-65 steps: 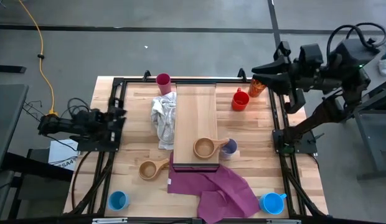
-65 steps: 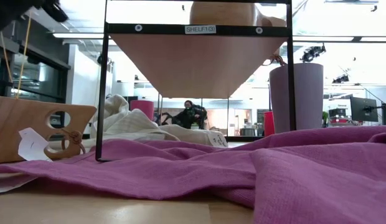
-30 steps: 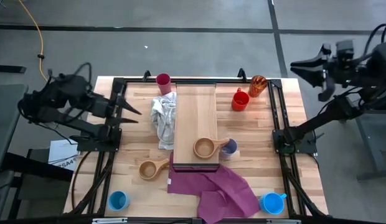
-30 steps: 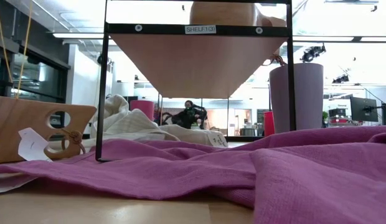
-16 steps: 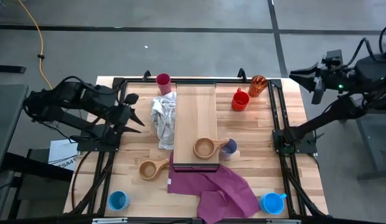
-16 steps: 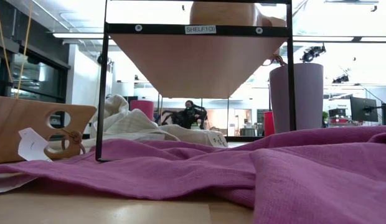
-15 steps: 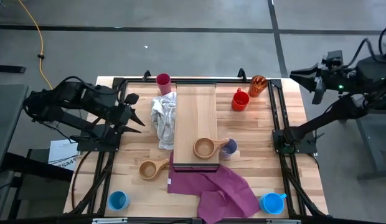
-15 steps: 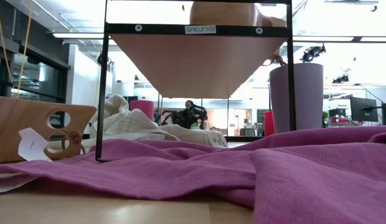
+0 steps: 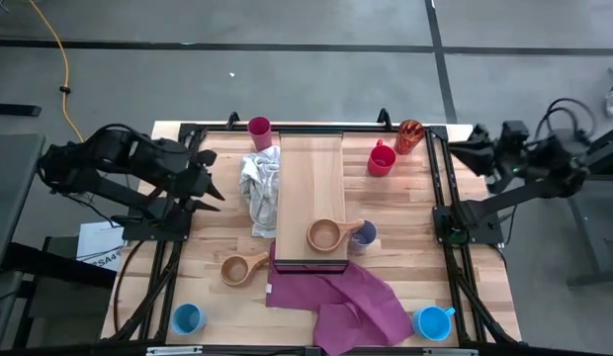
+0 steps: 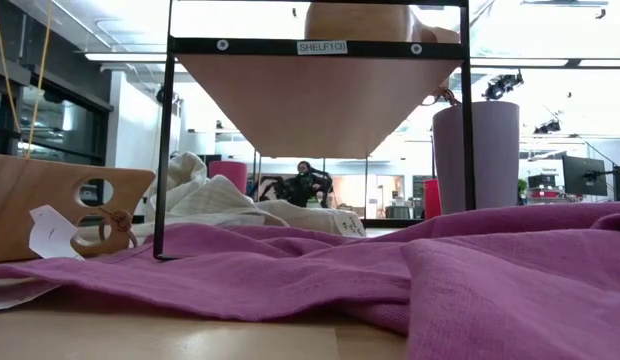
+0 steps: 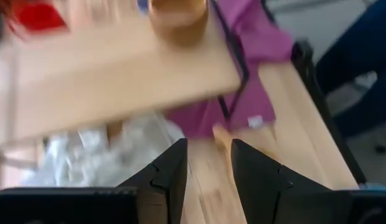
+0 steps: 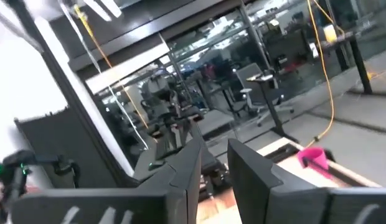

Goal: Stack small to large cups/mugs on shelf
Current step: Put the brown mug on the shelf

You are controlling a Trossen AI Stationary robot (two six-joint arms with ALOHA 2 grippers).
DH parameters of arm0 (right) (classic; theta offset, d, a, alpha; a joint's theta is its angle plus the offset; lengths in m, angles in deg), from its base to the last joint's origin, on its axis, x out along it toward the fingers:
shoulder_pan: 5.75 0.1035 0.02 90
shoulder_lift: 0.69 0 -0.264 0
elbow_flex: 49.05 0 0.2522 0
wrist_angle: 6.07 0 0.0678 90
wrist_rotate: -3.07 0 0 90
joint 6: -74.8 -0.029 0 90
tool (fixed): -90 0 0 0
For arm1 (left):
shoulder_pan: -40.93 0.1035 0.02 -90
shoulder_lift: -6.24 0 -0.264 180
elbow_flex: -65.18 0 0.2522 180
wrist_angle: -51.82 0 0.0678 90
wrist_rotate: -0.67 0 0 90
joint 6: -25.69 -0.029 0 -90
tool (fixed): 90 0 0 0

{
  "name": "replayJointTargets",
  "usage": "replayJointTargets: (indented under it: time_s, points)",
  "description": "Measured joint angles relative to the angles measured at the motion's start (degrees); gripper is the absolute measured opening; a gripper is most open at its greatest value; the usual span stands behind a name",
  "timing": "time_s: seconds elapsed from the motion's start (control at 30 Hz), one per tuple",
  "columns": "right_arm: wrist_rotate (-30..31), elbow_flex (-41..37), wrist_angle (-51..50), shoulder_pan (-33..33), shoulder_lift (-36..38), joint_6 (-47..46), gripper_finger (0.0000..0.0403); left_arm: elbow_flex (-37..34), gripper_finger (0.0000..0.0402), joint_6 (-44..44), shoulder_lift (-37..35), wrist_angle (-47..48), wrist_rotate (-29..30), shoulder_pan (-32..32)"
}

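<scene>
The light-wood shelf (image 9: 309, 178) stands mid-table with one wooden handled cup (image 9: 326, 234) on its near end. A lavender tumbler (image 9: 364, 234) stands beside that end. A second wooden cup (image 9: 239, 268) lies on the table at the near left. The magenta tumbler (image 9: 259, 128), red mug (image 9: 382, 158) and orange tumbler (image 9: 409, 135) stand at the far side. Two blue mugs (image 9: 188, 318) (image 9: 432, 322) sit at the near corners. My left gripper (image 9: 212, 186) hangs open left of the shelf, holding nothing. My right gripper (image 9: 461, 154) is slightly open over the table's far right corner.
A crumpled white cloth (image 9: 257, 188) lies against the shelf's left side, close to my left gripper. A purple cloth (image 9: 346, 297) spreads from the shelf's near end toward the near edge. Dark frame rails (image 9: 437, 188) run along both table sides.
My right gripper has sunk a good way down, to the table's far right corner. My left gripper has tipped downward and rolled, staying almost in place left of the white cloth. No cup has moved.
</scene>
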Motion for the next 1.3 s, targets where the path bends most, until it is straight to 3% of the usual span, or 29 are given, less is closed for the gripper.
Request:
replayJointTargets:
  time_s: [0.13, 0.27, 0.47, 0.63, 0.83, 1.1, 1.3]
  points:
    - [-0.36, -6.28, 4.56, 0.0, 3.19, -2.31, 0.0073, -0.16, 0.0111, 1.08, 1.41, 4.61, -0.07, 0.0]
    - [-0.31, -9.8, 6.72, 0.0, 4.77, -3.85, 0.0073, -4.73, 0.0111, 1.98, 1.62, 3.83, -2.61, 0.0]
    - [-0.62, -10.62, 8.99, 0.0, 5.12, -4.71, 0.0073, -15.69, 0.0111, 3.7, 1.56, -3.25, -11.49, -0.22]
    - [-0.97, -10.62, 9.75, 0.0, 5.11, -4.4, 0.0073, -23.84, 0.0111, 6.35, 0.51, -12.09, -12.09, -4.52]
    - [-0.97, -10.62, 9.72, 0.0, 4.95, -4.88, 0.0073, -31.03, 0.0111, 14.88, -0.91, -16.76, -7.57, -11.81]
    - [-0.95, -10.62, 9.66, 0.0, 4.95, -4.76, 0.0073, -32.32, 0.011, 26.81, -1.33, -16.54, 6.22, -19.53]
    - [-0.95, -10.62, 9.58, 0.0, 4.95, -4.66, 0.0073, -32.33, 0.011, 35.16, -1.33, -14.92, 12.13, -22.41]
